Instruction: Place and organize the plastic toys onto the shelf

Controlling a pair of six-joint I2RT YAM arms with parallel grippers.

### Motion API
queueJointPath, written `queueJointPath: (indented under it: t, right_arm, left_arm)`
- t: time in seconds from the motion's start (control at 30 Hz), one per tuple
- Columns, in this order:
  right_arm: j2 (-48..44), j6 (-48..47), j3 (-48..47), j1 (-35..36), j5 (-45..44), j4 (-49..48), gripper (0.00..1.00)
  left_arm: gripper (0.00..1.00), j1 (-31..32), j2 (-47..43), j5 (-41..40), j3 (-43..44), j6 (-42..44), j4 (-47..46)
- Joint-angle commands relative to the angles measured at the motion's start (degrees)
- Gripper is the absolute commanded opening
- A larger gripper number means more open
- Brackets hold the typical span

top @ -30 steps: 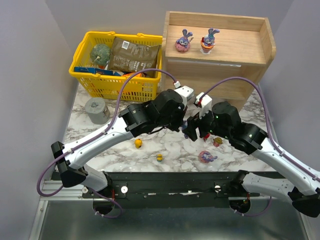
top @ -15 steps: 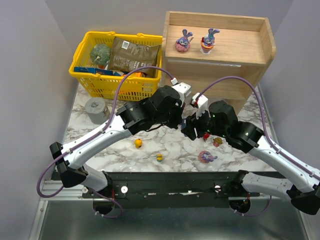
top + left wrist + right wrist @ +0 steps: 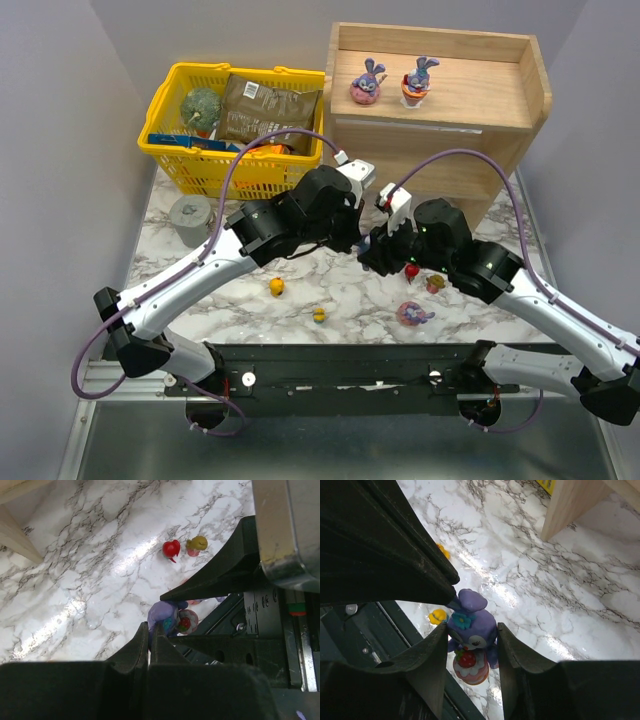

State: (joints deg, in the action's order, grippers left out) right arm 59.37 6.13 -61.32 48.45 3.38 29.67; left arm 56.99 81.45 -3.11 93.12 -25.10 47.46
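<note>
— Where is the bunny [image 3: 470, 635]?
— It hangs in the air over the middle of the tabletop [image 3: 350, 290]. Your left gripper [image 3: 149, 630] is pinched tight on its ear.
— And the right gripper [image 3: 471, 627]?
— Your fingers sit narrow, one on each side of its body. They press it.
— Anything placed?
— Two other bunnies [image 3: 366, 85] [image 3: 419, 82] stand upright on the top tier of the shelf [image 3: 440, 150], at the tabletop's far right corner.
</note>
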Motion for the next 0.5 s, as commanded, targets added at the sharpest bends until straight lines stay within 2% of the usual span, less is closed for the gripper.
queueJointPath:
  t: [0.0,0.1,0.13,0.23,0.33,0.4,0.47]
  right_arm:
    - [0.13,1.34,-2.4,0.33,-0.64,-1.37,0.01]
    - [-0.49,1.87,-3.37,0.33,-3.01,-1.46,0.01]
    - [-1.01,2.04,-4.15,0.33,-3.03,-1.46,0.01]
    - [-1.28,2.22,-5.47,0.25,-9.17,-0.94,0.01]
    - [-1.02,1.87,-8.19,0.25,-14.7,0.55,0.01]
    - [-0.31,1.61,-11.18,0.25,-17.77,1.44,0.01]
    - [0.74,0.82,-13.99,0.25,-23.31,2.41,0.01]
  left_arm:
    - [0.22,-0.57,-3.14,1.71,0.92,-1.17,-2.11]
    - [0.54,-1.0,-4.8,-0.22,0.31,-1.18,-3.16]
    - [0.68,-1.18,-5.33,-1.18,-0.13,-1.09,-3.51]
    - [0.88,-1.44,-7.61,-7.85,-1.89,-0.65,-4.66]
    - [0.96,-1.88,-11.21,-15.67,-4.96,-0.47,-6.85]
    - [0.97,-1.88,-14.9,-21.11,-8.81,-0.04,-10.1]
    - [0.99,-2.23,-18.67,-23.16,-11.9,0.23,-14.04]
